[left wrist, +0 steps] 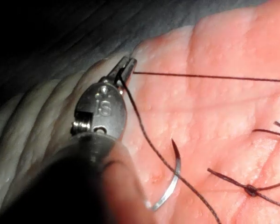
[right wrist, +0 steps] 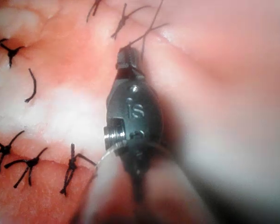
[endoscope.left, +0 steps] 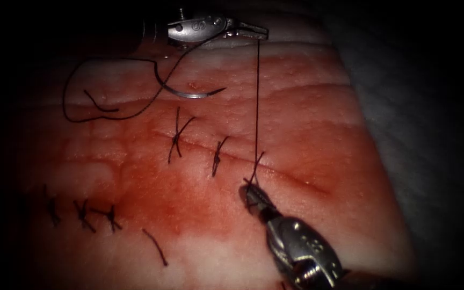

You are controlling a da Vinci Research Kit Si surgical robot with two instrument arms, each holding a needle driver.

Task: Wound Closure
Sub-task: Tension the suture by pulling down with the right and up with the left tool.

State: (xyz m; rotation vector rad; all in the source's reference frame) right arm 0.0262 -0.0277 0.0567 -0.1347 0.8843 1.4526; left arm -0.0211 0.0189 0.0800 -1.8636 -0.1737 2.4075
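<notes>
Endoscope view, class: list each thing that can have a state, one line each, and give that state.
Left hand: shut on the thread.
Right hand: shut on the thread beside the newest stitch.
Thread: stretched straight between the two hands.
Needle: lying free on the tissue, held by neither hand.
Tissue: wet with red fluid around the cut.
Finished stitches: tied, ends sticking out.
Cut end of thread: lying loose.

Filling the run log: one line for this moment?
left hand: holds thread | right hand: holds thread at knot | needle: free on tissue

Grey ridged cloth point(endoscope.left: 404, 107) lies beside and beneath the slab — pale folds point(left wrist: 32, 107) at its edge
</notes>
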